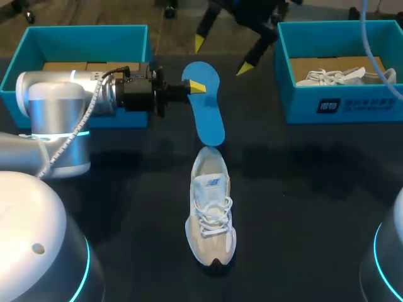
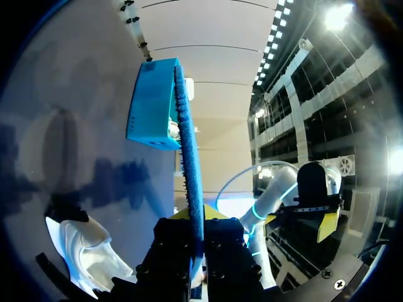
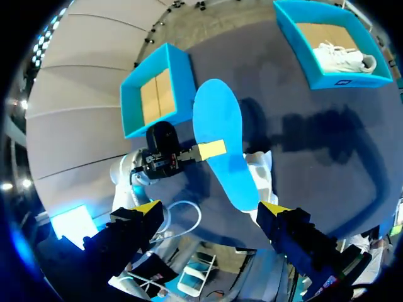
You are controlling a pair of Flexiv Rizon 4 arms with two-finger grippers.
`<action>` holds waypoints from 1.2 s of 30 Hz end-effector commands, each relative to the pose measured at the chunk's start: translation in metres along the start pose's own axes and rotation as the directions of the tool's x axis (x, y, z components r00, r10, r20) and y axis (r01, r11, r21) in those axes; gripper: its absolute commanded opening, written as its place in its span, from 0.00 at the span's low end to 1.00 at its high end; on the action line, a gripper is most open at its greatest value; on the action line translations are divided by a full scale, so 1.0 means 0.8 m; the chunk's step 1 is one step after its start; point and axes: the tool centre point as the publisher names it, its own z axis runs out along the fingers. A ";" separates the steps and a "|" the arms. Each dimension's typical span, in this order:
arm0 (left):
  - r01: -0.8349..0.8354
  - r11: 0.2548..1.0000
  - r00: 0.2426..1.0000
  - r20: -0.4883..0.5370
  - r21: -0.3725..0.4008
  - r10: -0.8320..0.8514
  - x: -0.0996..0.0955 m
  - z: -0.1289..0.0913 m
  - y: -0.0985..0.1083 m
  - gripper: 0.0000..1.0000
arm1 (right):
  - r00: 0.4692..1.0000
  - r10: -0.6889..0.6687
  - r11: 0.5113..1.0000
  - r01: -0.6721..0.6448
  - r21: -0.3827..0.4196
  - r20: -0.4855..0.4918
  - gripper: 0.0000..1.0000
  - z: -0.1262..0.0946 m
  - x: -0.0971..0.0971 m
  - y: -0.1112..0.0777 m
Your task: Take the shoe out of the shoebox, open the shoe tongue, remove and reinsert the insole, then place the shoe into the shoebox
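Insole (image 1: 208,116) hung clamped in my left gripper (image 1: 196,86) above the table (image 1: 315,189), its far end near the heel of the shoe (image 1: 211,214) lying there. My right gripper (image 1: 221,55) hovered spread and empty. Held only near one end, the insole could have swung or buckled against the shoe's collar.

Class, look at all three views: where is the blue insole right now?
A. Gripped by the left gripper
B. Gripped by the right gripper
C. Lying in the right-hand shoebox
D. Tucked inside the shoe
A: the left gripper is shut on the blue insole, with a yellow-tipped finger on each face of it, while the right gripper is open and touches nothing.
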 end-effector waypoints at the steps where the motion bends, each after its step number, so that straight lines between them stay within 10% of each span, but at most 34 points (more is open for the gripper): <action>1: 0.000 1.000 1.000 0.002 -0.001 0.000 0.000 0.000 0.000 0.00 | 0.906 0.003 1.000 0.006 0.019 -0.423 1.00 0.005 -0.017 0.007; 15: 0.000 1.000 1.000 0.002 -0.001 0.000 0.000 0.000 0.000 0.00 | 0.763 -0.013 0.998 0.054 0.043 -0.646 1.00 0.023 -0.049 0.023; 36: -0.038 0.999 0.999 0.002 -0.007 0.038 0.001 -0.008 -0.005 0.00 | 0.678 -0.005 0.996 0.065 0.053 -0.735 1.00 0.049 -0.073 0.037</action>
